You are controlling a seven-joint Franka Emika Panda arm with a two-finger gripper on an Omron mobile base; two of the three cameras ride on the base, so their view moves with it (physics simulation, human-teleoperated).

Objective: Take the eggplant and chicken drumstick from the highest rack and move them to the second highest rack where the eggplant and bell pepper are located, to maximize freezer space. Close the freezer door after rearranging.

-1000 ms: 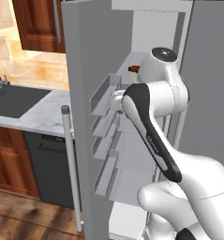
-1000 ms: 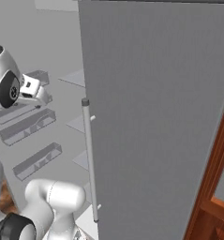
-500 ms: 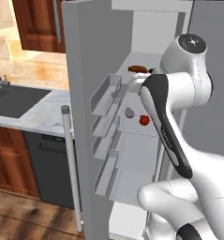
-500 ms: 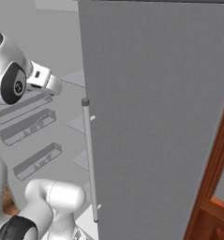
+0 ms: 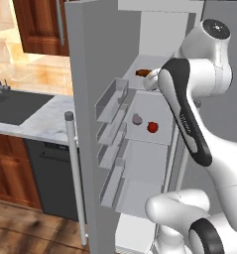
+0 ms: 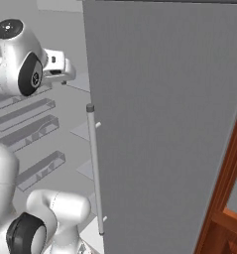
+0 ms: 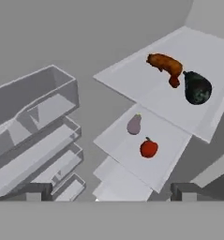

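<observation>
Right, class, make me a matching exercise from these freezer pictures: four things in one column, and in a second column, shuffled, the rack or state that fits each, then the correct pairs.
Things:
1. chicken drumstick
2. red bell pepper
3. freezer door
4. gripper

Places or states:
A. on the second highest rack, beside the small pale eggplant
B. swung open, its bins showing
C. on the highest rack, next to the dark eggplant
D. open, holding nothing

Pairs: 1-C, 2-A, 3-B, 4-D
</observation>
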